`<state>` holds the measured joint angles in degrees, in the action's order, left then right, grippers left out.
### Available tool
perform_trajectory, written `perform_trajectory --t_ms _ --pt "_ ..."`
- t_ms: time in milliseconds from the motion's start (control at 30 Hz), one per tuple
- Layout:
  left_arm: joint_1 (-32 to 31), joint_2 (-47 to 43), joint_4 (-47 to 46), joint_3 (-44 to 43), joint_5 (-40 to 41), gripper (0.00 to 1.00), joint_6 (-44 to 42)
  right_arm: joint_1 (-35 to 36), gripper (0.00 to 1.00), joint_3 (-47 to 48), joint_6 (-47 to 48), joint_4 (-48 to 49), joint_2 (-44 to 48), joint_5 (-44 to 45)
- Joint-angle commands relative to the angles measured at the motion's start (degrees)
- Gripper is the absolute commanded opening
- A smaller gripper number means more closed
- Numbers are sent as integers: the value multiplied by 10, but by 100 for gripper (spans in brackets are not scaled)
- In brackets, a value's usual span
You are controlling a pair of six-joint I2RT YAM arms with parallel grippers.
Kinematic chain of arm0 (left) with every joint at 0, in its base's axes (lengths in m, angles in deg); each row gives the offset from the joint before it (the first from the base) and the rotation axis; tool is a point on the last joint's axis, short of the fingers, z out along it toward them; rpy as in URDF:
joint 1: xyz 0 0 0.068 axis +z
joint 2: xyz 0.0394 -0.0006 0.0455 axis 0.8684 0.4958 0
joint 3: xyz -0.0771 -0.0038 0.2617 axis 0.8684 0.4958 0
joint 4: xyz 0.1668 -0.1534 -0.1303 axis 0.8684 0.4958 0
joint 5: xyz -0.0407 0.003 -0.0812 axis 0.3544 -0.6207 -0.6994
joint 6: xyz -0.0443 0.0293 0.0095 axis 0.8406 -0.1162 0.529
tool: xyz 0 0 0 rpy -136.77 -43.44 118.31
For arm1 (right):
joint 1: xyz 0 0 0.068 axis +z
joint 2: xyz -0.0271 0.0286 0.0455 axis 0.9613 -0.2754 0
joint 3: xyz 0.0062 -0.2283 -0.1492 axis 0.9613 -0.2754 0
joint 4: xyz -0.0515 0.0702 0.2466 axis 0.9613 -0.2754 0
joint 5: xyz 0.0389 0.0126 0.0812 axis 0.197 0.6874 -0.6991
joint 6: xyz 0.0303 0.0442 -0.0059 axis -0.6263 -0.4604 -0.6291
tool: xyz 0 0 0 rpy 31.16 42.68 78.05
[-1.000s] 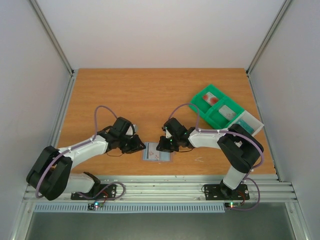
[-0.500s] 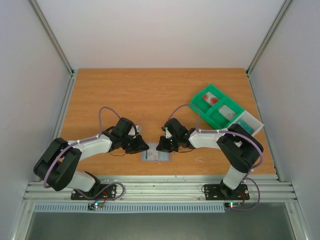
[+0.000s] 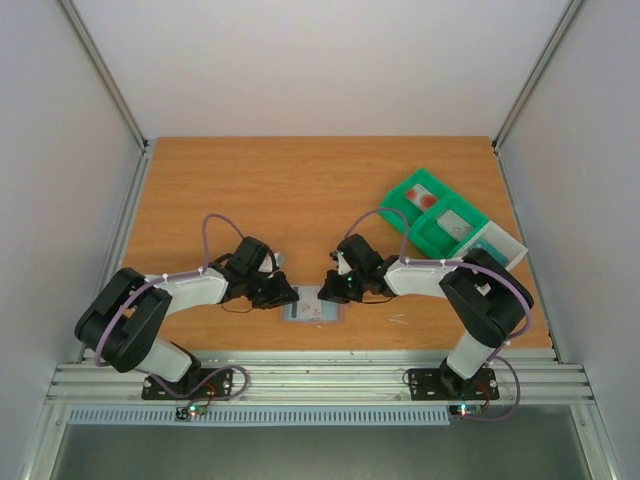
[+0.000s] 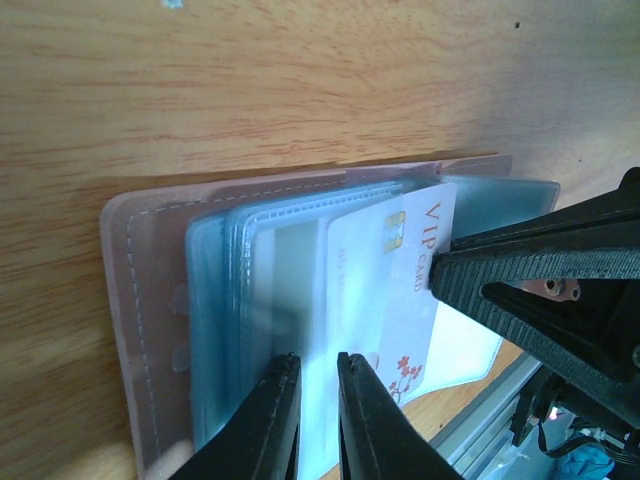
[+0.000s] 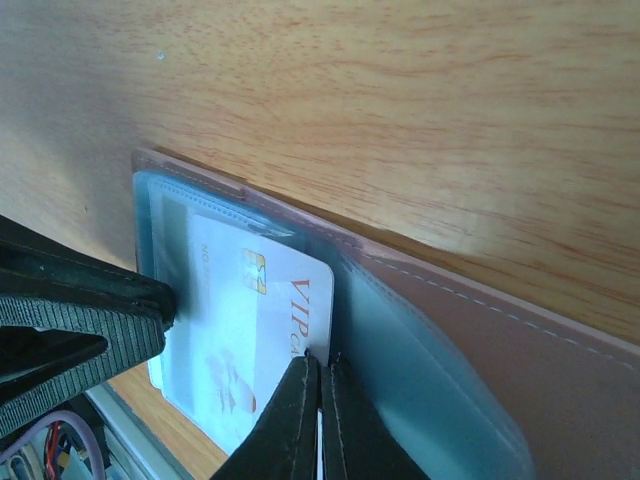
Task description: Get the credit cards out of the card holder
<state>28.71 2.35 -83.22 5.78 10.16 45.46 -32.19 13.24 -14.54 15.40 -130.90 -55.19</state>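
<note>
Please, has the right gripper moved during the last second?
Yes: the right gripper, shut on a credit card, has shifted slightly right across the card holder, towards its right edge.

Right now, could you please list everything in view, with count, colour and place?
table: one, brown wood, under everything
card holder: one, tan outside, blue inside, open at near edge
VIP card: one, white, partly out of a sleeve
tray: one, green, far right
red card: one, red, in tray
grey card: one, grey, in tray
teal card: one, teal, tray's right end
left gripper: one, black, tips on holder's sleeves
right gripper: one, black, shut on VIP card
</note>
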Motion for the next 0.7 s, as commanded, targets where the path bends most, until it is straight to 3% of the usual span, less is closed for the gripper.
perform_trajectory --t_ms 0,333,667 --pt "-2 23 24 10 53 14 -20 -16 1 -15 18 -27 15 17" --pt "-2 2 49 -3 55 19 -14 -30 1 -15 56 -69 85 8" --pt "-2 -51 132 -70 41 41 -42 -39 1 28 133 -158 153 -46"
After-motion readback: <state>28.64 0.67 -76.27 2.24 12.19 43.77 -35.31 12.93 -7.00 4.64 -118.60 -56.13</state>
